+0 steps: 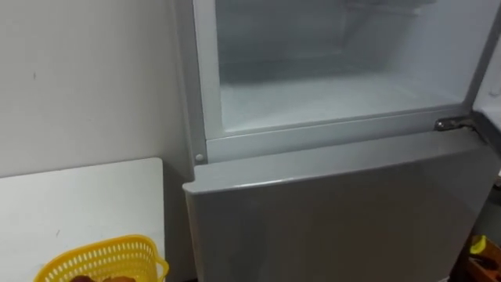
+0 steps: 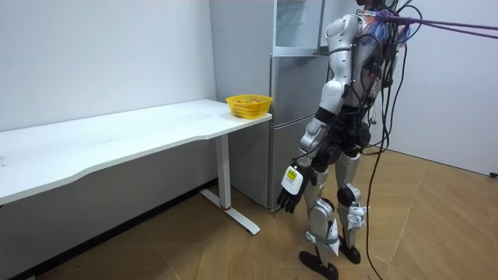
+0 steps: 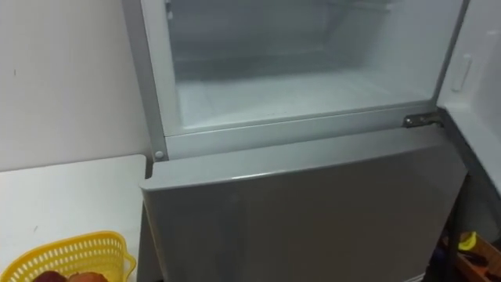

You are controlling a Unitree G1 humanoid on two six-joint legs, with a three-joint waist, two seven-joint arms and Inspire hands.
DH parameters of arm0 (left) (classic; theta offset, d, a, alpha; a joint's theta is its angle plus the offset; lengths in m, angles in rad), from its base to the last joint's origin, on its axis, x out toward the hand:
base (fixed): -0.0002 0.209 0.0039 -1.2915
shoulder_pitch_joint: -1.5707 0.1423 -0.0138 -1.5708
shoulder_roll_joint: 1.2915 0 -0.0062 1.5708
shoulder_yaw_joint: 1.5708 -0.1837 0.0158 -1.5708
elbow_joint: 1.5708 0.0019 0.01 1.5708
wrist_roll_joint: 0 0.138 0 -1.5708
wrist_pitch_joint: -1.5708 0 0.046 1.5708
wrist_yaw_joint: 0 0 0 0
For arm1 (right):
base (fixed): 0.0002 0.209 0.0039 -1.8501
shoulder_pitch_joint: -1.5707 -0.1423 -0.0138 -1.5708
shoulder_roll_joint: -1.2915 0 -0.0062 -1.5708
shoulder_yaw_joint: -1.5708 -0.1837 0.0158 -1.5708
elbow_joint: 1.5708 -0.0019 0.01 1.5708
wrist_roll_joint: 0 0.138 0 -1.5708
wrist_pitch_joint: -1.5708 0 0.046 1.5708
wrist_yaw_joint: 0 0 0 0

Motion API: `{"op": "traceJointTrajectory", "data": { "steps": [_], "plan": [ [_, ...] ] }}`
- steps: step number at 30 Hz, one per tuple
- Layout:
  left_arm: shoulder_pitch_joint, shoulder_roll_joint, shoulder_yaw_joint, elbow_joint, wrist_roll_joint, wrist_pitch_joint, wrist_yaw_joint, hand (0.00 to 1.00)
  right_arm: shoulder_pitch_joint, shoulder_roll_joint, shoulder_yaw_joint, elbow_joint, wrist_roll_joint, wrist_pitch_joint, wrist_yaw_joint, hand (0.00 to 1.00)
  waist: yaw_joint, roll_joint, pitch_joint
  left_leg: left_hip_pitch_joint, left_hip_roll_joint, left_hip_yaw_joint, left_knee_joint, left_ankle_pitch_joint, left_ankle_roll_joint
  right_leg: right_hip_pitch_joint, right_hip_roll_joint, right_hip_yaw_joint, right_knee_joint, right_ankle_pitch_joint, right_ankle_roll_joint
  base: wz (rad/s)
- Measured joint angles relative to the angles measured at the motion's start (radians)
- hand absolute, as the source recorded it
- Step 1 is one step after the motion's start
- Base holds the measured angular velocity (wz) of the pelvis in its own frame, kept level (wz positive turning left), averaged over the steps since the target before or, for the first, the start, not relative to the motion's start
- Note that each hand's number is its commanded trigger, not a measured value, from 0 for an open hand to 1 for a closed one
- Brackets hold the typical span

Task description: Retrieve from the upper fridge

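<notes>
The upper fridge compartment (image 1: 337,102) stands open in front of me, and its white floor and walls show nothing inside. Its door (image 3: 479,70) is swung out to the right. Below it the grey lower fridge door (image 1: 344,211) is closed. In the room view I stand upright close to the fridge (image 2: 289,109), facing it. My left hand (image 2: 289,190) hangs by my thigh with relaxed fingers and holds nothing.
A white table (image 1: 78,204) adjoins the fridge on my left. A yellow basket (image 1: 109,260) with reddish fruit (image 3: 78,276) sits at its near corner. A small yellow object (image 1: 479,245) lies low on the right past the fridge.
</notes>
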Motion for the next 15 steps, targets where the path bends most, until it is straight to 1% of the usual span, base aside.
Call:
{"op": "traceJointTrajectory", "data": {
  "steps": [5, 8, 10, 12, 15],
  "plan": [
    [-0.001, 0.000, -0.035, -0.001, -0.001, 0.001, 0.000, 0.00, -0.001, -0.004, 0.041, 0.000, -0.054, 0.000, 0.003, 0.00, 0.012, -0.002, -0.0001, 0.001, 0.000, 0.001, 0.000, 0.000, 0.000, -0.006, 0.000, 0.004, 0.010, 0.000, 0.000, -0.03],
    [-0.001, 0.001, -0.043, -0.001, 0.000, 0.010, -0.002, 0.00, -0.001, -0.020, 0.060, -0.001, -0.153, 0.002, 0.004, 0.00, 0.013, -0.001, -0.0006, 0.001, 0.001, 0.001, 0.000, 0.000, 0.000, -0.007, 0.000, 0.004, 0.012, 0.001, -0.001, 0.00],
    [-0.001, 0.001, -0.050, 0.001, 0.000, 0.021, -0.009, 0.00, -0.001, -0.034, 0.070, -0.001, -0.207, 0.012, 0.006, 0.00, 0.013, -0.001, -0.0006, 0.003, 0.001, 0.001, 0.000, 0.000, 0.000, -0.006, 0.000, 0.004, 0.011, 0.001, -0.002, 0.00],
    [-0.001, 0.002, -0.053, 0.008, -0.001, 0.022, -0.020, 0.00, -0.001, -0.038, 0.074, -0.001, -0.228, 0.023, 0.011, 0.00, 0.014, -0.002, -0.0006, 0.008, 0.001, 0.001, -0.001, 0.000, 0.000, -0.001, 0.001, 0.004, 0.010, 0.001, -0.002, 0.00],
    [-0.001, 0.002, -0.054, 0.007, -0.001, 0.023, -0.036, 0.00, -0.002, -0.038, 0.095, -0.001, -0.252, 0.026, 0.013, 0.00, 0.018, -0.009, -0.0018, 0.009, 0.002, 0.000, -0.001, 0.001, 0.000, 0.000, 0.002, 0.003, 0.009, 0.001, -0.002, 0.00]
  ]
}}
